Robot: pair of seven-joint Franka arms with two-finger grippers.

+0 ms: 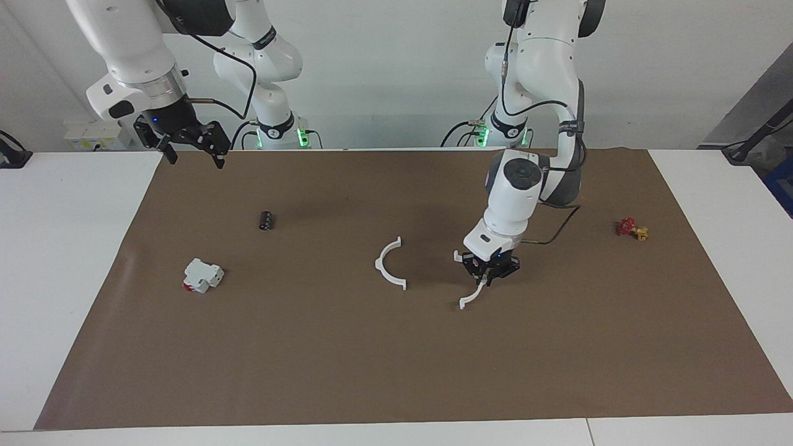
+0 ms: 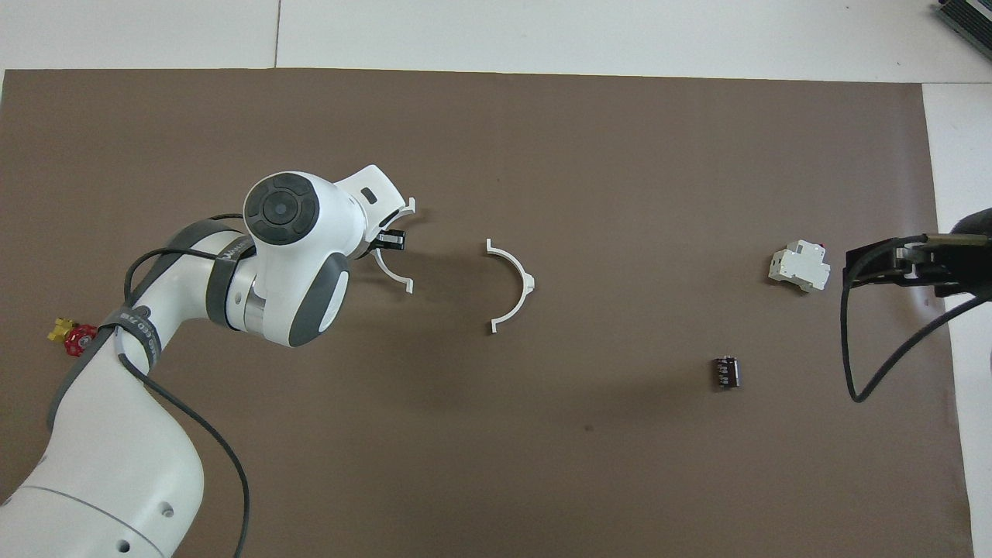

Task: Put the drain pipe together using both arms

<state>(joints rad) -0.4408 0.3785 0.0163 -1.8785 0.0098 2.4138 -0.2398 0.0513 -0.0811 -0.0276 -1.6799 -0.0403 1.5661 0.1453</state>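
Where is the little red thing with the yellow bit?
The small red valve sits on the brown mat toward the left arm's end of the table, nearer the robots than the white arcs.

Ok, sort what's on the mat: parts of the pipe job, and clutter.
Job:
- held arc, gripped by the left gripper over the mat
- lying arc, mid-mat
- right gripper, open, waiting raised at its arm's end of the table

Clutter:
- white block
- dark cylinder
- red valve
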